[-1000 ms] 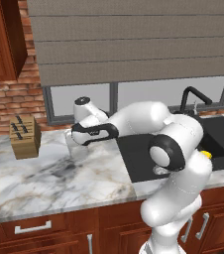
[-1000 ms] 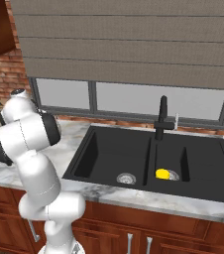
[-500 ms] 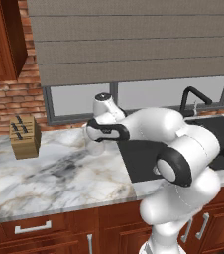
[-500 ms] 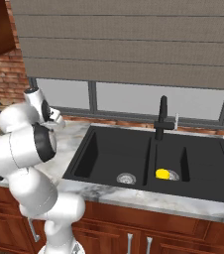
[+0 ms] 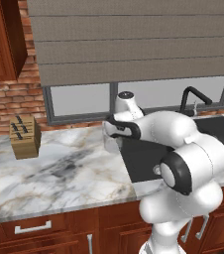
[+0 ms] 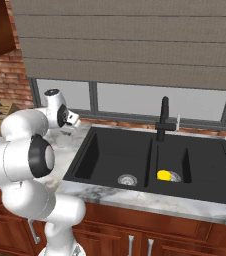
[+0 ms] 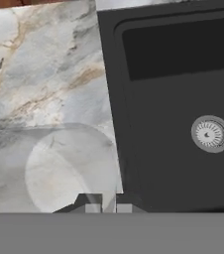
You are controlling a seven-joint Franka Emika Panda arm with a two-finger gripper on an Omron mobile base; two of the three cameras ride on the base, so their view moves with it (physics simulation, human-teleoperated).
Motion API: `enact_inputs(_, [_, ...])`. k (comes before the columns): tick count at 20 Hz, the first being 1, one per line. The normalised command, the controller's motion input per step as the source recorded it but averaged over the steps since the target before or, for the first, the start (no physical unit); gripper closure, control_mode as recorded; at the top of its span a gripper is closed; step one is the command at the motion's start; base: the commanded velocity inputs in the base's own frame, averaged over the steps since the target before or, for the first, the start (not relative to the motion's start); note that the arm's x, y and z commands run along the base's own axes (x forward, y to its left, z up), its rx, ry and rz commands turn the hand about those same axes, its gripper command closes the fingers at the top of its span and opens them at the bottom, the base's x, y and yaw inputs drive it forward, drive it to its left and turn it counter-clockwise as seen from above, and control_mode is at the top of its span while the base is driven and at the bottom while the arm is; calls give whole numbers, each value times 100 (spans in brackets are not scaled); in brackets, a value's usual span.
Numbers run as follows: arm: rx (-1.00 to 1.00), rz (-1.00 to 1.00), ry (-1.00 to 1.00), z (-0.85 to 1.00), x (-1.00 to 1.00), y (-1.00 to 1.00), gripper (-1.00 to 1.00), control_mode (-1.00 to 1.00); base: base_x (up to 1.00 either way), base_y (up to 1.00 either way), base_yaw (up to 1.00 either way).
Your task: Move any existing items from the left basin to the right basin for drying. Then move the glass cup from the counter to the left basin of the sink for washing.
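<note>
Risk: pincer (image 7: 104, 206), tips nearly together and seemingly clamped on the cup's (image 7: 72, 171) near wall, holds it above the counter (image 7: 39, 74) beside the left basin (image 7: 183, 89), so a thin rim grip may slip mid-carry.

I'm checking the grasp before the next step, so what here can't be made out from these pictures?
- Gripper: hand view's bottom edge cuts the fingertips; whether they hold the glass cup is unclear.
- Glass cup: left base view, the arm covers most of it.
- Yellow container: right base view, too small to show its mark.
</note>
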Motion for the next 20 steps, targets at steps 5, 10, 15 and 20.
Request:
enact_inputs(5, [2,-11,1,0,0,-73,100,-100,0,0,0])
enact_inputs(10, [3,-10,0,0,0,-75,100,-100,0,0,0])
enact_inputs(15, [4,-9,0,0,0,-76,100,-100,0,0,0])
enact_inputs(20, [2,-6,1,-20,1,-65,100,-100,0,0,0])
